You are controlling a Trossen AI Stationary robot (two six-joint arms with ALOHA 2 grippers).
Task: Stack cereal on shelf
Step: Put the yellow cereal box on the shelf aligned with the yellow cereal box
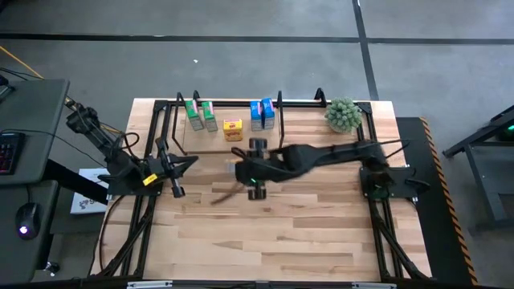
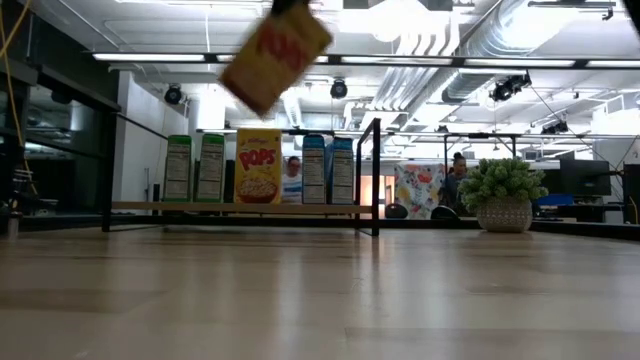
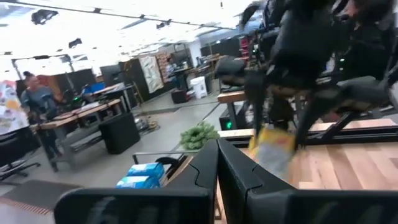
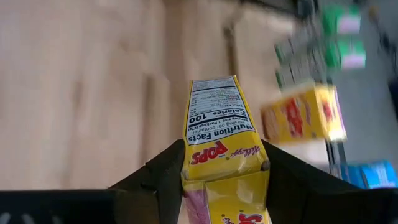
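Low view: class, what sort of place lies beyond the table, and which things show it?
Probably an open lab or workshop in an industrial building: bare ducts run under the ceiling, strip lights hang in rows, and people stand among workbenches behind the shelf.

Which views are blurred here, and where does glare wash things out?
Right wrist view: held yellow box sharp, the shelf boxes behind smeared. Left wrist view: far arm and its yellow box blurred, ceiling lights blown out. Low view: lifted box soft, the shelf row crisp. High view: even light, no glare.
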